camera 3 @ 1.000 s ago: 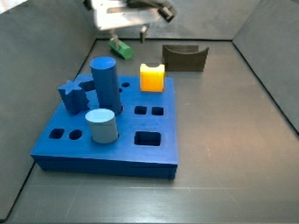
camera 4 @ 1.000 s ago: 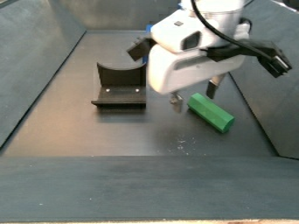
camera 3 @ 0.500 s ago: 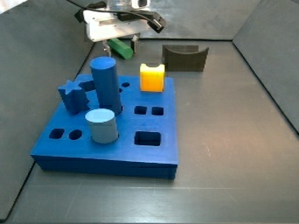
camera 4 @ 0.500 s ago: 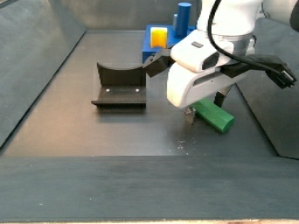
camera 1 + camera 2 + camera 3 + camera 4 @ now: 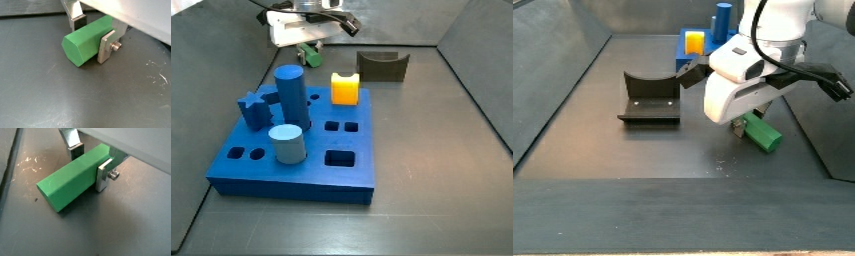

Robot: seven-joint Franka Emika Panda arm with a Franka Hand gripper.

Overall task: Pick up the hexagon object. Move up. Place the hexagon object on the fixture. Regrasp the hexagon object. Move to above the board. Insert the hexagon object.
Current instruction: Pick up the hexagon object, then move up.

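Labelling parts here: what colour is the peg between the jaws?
Bright green; the peg shows best in a wrist view, lying between the gripper jaws.

Yellow-orange block (image 5: 345,89), tall blue cylinder (image 5: 290,92), blue star peg (image 5: 257,107), grey-blue cylinder (image 5: 286,144)

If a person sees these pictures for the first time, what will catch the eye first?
The bright green peg lies on the dark floor, with the hand down around it, one silver finger on each side. Farther off stands the big blue board with its yellow block, and the dark fixture.
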